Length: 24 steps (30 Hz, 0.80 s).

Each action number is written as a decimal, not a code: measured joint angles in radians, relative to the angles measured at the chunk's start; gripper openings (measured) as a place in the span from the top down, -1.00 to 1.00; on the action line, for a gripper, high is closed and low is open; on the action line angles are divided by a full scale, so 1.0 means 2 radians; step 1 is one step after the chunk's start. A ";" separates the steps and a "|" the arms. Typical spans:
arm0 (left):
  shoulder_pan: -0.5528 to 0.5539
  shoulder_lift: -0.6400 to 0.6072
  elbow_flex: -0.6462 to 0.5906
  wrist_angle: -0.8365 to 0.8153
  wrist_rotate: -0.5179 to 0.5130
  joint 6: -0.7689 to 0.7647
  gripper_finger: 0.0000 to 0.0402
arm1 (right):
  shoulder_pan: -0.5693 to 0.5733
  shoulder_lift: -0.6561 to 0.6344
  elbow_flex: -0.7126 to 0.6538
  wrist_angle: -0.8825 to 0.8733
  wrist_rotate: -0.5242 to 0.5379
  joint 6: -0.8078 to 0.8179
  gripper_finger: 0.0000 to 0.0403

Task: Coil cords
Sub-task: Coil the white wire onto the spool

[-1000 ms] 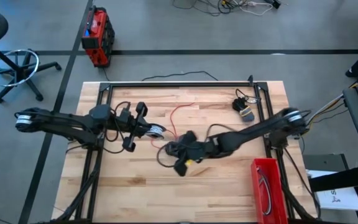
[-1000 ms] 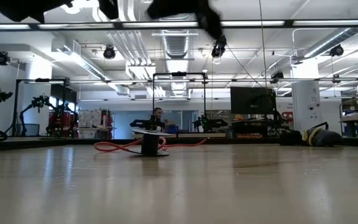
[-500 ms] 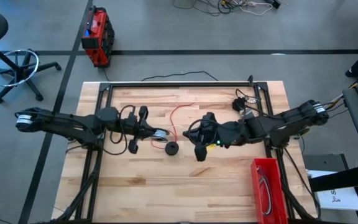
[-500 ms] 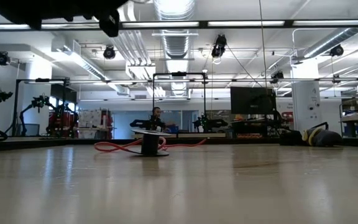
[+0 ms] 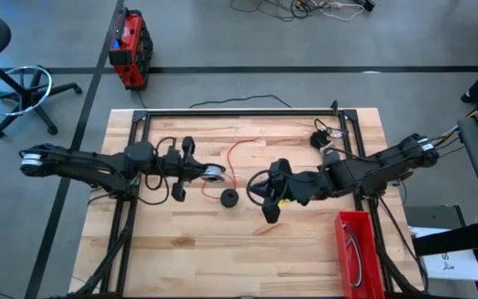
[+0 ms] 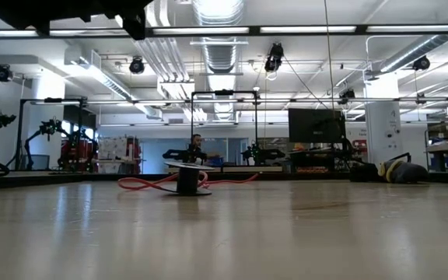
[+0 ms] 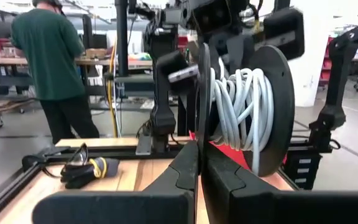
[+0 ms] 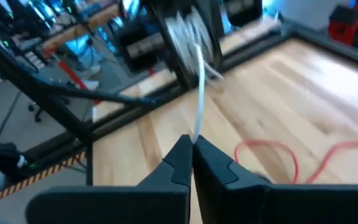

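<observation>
My left gripper (image 5: 199, 173) holds a black spool (image 7: 229, 99) wound with the white cord (image 7: 238, 109) above the table's middle left. My right gripper (image 5: 256, 187), just right of it, is shut on the white cord's free run (image 8: 199, 81), which leads back to that spool. A second small black spool (image 5: 229, 198) stands on its flange on the table between the grippers, with the red cord (image 5: 237, 156) lying loose in curves behind it. A black cord bundle (image 5: 325, 146) lies at the far right. My left gripper pinches the spool's thin far flange at its rim between the two shut fingers. The spool is lifted clear of the table and stands on edge, its axis level. My right gripper pinches the white cord (image 8: 196, 134) between its two fingertips. The cord runs straight on from the fingers to the spool.
A red bin (image 5: 357, 249) sits at the near right corner. Black frame rails (image 5: 239, 112) run along the table's far edge and sides. A person in a green top (image 7: 55, 56) stands beyond the table. Bare wood lies along the near side.
My right gripper has drawn back toward the table's right edge from above the small black spool, which now shows uncovered and has stayed in place. It then came a little back toward the near side. The left gripper and its spool have kept about still.
</observation>
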 joint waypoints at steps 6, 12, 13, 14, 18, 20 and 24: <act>0.000 0.013 0.000 -0.031 -0.002 0.014 1.00 | -0.005 0.002 0.011 0.065 0.013 -0.059 1.00; 0.000 0.053 -0.001 -0.029 -0.052 0.006 1.00 | -0.022 0.027 0.014 0.125 0.014 -0.092 1.00; 0.000 0.063 -0.001 -0.025 -0.063 0.002 1.00 | -0.026 0.034 0.014 0.132 0.014 -0.092 1.00; 0.000 0.072 -0.001 -0.020 -0.072 -0.005 1.00 | -0.029 0.042 0.014 0.138 0.014 -0.088 1.00; 0.000 0.112 -0.001 0.015 -0.120 -0.045 1.00 | -0.043 0.082 0.014 0.148 0.013 -0.060 1.00; 0.000 0.131 -0.001 0.025 -0.144 -0.063 1.00 | -0.047 0.101 0.014 0.154 0.013 -0.051 1.00; 0.001 0.162 -0.001 0.065 -0.172 -0.091 1.00 | -0.053 0.130 0.014 0.160 0.008 -0.028 1.00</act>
